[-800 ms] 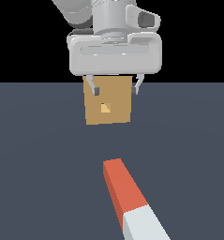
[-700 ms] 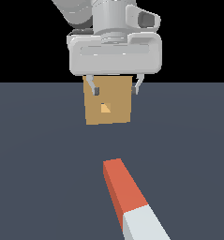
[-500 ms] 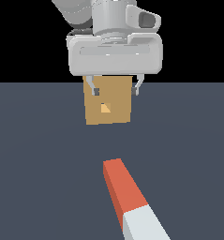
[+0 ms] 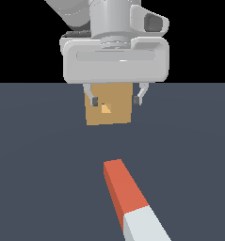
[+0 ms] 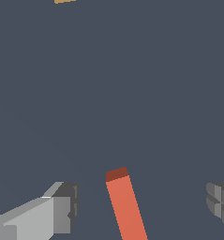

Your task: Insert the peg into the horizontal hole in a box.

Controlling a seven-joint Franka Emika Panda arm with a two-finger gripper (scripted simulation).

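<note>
Below open pincer (image 4: pixel 115 100), peg (image 4: pixel 128 195)

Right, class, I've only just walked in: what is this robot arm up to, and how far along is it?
A single robot arm hangs above a dark floor with its gripper open and holding nothing. The peg, red-orange at one end and white at the other, lies flat on the floor; in the wrist view its red end sits between the spread fingers. Beyond it stands the tan box with the hole in its face. The peg is not yet grasped or inserted.
</note>
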